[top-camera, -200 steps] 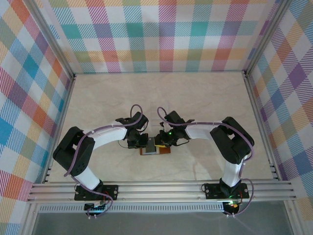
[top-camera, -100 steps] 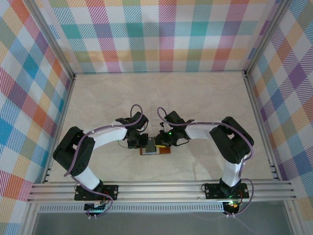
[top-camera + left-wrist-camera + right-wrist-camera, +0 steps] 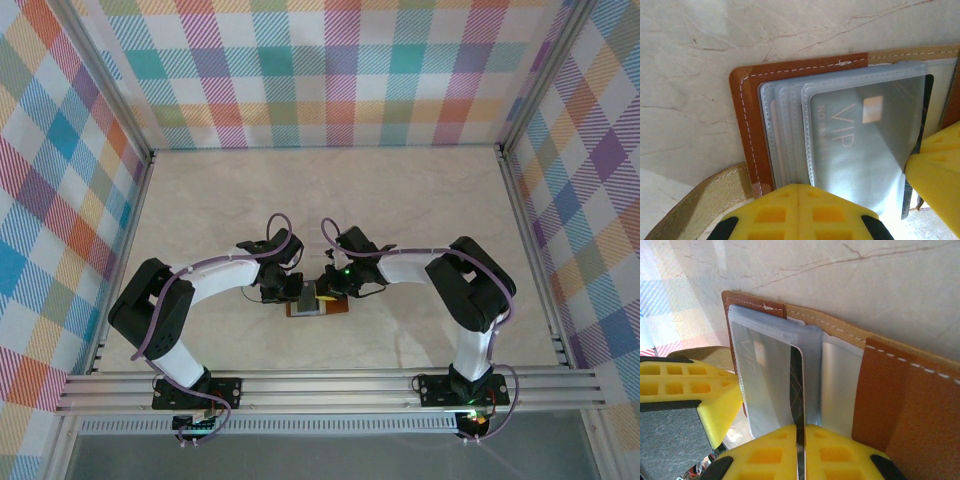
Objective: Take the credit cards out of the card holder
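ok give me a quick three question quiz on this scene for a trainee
1. True or false: the brown leather folding card holder lies folded shut on the pale marble-patterned table.
2. Which word is printed on the dark thin plastic card in the front clear sleeve? A) VISA B) VIP C) GOLD
3. Fill in: the right tool pinches the card by its ____.

Key: 1 false, it lies open. 2 B. 3 edge.
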Robot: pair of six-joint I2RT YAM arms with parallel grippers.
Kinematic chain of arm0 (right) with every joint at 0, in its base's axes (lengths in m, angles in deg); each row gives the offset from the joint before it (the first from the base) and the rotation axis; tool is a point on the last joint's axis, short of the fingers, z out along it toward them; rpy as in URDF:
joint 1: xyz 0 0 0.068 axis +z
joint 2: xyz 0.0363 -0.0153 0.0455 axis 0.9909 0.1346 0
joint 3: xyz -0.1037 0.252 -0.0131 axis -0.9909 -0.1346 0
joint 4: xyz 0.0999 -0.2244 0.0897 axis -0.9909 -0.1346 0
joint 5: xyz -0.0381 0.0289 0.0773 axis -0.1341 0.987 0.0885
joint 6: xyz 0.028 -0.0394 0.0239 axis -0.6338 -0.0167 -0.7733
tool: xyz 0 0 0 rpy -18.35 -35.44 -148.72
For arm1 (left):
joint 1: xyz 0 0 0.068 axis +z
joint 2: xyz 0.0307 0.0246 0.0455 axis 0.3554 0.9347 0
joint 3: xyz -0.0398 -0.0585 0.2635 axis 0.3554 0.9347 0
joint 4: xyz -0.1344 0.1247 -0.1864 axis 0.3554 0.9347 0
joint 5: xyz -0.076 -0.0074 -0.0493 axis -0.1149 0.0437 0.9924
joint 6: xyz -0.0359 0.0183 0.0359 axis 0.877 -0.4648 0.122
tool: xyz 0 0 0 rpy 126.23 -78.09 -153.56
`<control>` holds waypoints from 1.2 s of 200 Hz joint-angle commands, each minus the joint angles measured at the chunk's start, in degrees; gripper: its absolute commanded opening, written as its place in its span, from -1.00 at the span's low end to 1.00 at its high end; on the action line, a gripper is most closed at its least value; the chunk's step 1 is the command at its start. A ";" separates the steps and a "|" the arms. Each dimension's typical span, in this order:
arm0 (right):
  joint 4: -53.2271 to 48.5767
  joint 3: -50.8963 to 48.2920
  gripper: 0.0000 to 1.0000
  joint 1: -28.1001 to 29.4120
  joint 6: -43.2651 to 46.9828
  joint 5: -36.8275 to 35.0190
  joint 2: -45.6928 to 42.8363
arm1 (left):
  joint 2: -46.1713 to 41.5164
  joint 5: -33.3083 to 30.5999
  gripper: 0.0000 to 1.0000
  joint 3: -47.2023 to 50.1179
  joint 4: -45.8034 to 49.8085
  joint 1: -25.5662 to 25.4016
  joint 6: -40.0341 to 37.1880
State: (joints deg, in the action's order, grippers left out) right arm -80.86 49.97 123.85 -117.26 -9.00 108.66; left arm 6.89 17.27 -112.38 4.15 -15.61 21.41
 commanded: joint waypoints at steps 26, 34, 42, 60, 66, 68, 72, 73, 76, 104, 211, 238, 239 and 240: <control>-3.80 -1.09 -0.84 -0.10 0.63 -4.20 -0.88 | 0.81 -1.79 -1.00 0.22 1.99 0.60 -0.98; -4.43 -1.31 -0.86 -0.12 0.78 -5.04 -1.29 | 0.81 -1.73 -1.00 0.27 2.00 0.64 -1.09; -4.35 -1.77 -0.86 -0.18 0.58 -5.65 -1.68 | 0.77 -1.70 -1.00 0.22 2.11 0.65 -1.03; -4.18 -2.45 -0.86 -0.36 -0.34 -6.13 -2.05 | 0.99 -1.82 -1.00 0.25 2.07 0.66 -0.96; -4.37 -2.47 -0.86 -0.39 -0.44 -6.28 -2.26 | 1.07 -1.79 -1.00 0.26 2.10 0.74 -1.00; -4.48 -2.50 -0.86 -0.39 -0.46 -6.37 -2.30 | 1.05 -1.78 -1.00 0.25 2.13 0.74 -0.95; -4.61 -2.51 -0.87 -0.37 -0.50 -6.61 -2.37 | 1.07 -1.78 -1.00 0.26 2.10 0.74 -0.99; -4.63 -2.51 -0.87 -0.37 -0.50 -6.65 -2.42 | 1.08 -1.78 -1.00 0.24 2.09 0.74 -0.96; -4.80 -2.51 -0.86 -0.36 -0.50 -6.82 -2.57 | 1.08 -1.85 -1.00 0.23 2.09 0.74 -0.95; -5.15 -2.78 -0.86 -0.56 -0.33 -7.92 -3.01 | 0.65 -1.95 -1.00 0.05 2.44 0.74 -1.07; -1.05 -1.85 -0.85 -0.72 0.64 -0.66 -1.31 | -2.05 3.84 -0.58 -3.07 1.30 0.42 0.76; -1.30 -1.42 -0.84 -0.71 0.63 -0.32 -0.94 | -1.18 3.81 -0.48 -3.62 1.22 -0.04 0.66; -1.30 -1.39 -0.84 -0.71 0.64 -0.30 -0.91 | -1.11 3.78 -0.48 -3.63 1.26 -0.04 0.70; -1.34 -1.38 -0.84 -0.71 0.64 -0.33 -0.89 | -1.03 3.77 -0.48 -3.60 1.28 -0.05 0.68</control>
State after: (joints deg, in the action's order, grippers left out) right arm -81.91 48.57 123.45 -117.21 -10.69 106.52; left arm 6.78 19.68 -114.64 4.54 -15.41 21.85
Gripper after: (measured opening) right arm 0.080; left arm 0.250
